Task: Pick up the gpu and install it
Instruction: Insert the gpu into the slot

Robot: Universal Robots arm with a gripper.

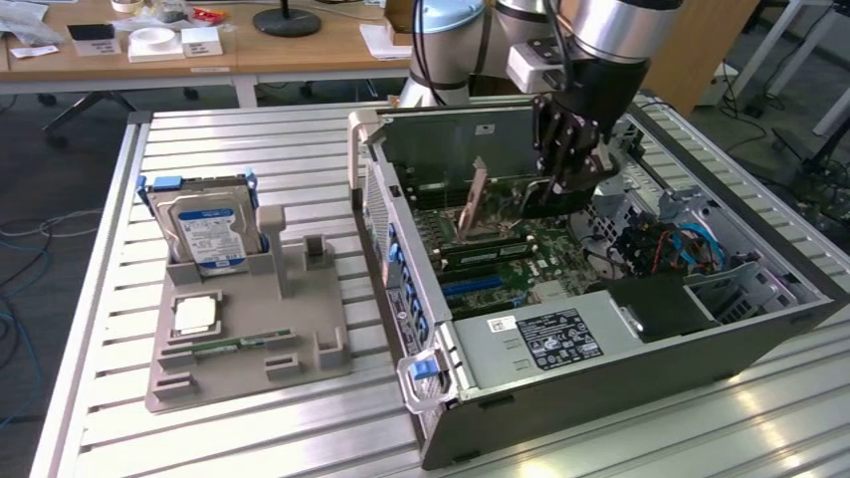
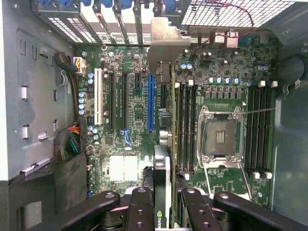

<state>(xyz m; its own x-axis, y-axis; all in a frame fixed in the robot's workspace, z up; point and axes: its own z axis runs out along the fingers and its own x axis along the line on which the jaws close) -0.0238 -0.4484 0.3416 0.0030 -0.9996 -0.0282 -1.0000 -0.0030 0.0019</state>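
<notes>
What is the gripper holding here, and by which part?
The gripper pinches the gpu across its two faces, along its upper edge.

The table [image 1: 253, 139] is ribbed bare metal with a dull sheen. The computer case [image 1: 638, 388] is dark grey sheet metal, matt. The gpu [image 2: 162, 166] has a smooth silver metal bracket [image 2: 163, 43], faintly shiny. The gripper [image 2: 161, 204] is matt black. The hard drive [image 1: 206, 234] is silver metal with a glossy blue label. Its holder [image 1: 306, 329] is matt grey plastic. The desk [image 1: 318, 55] looks like pale wood.
</notes>
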